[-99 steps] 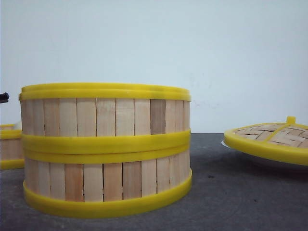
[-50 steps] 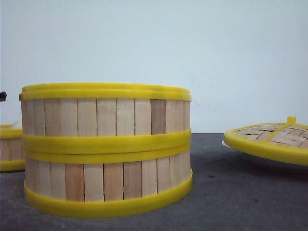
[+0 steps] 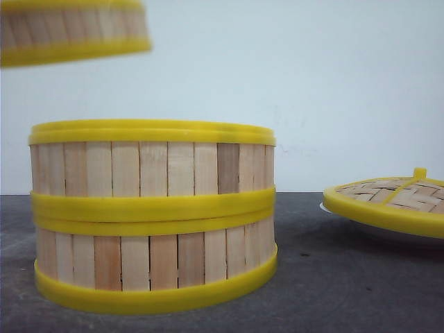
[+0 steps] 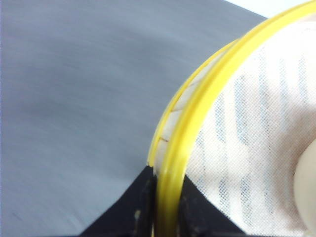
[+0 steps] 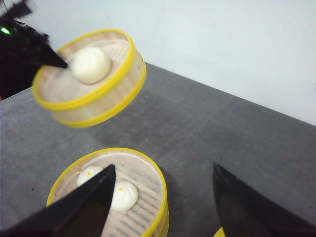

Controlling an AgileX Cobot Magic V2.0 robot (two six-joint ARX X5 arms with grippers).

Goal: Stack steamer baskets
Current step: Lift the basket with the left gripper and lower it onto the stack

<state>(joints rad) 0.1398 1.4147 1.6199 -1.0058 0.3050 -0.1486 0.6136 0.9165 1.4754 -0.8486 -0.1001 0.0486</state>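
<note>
Grey desk [image 5: 207, 123], pale wall behind | lifted steamer basket [image 5: 89, 76] held in the air, tilted, opening up, at 11 o'clock from the two-basket stack [image 3: 152, 215] | left pincer [image 4: 165, 217] clamped on its rim | right pincer [image 5: 160, 197] spread apart, nothing held | lid [image 3: 388, 198] at 3 o'clock.

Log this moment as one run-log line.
left pincer: shut on raised slatted yellow-ringed steamer basket | right pincer: open | two-basket stack: on table
</note>
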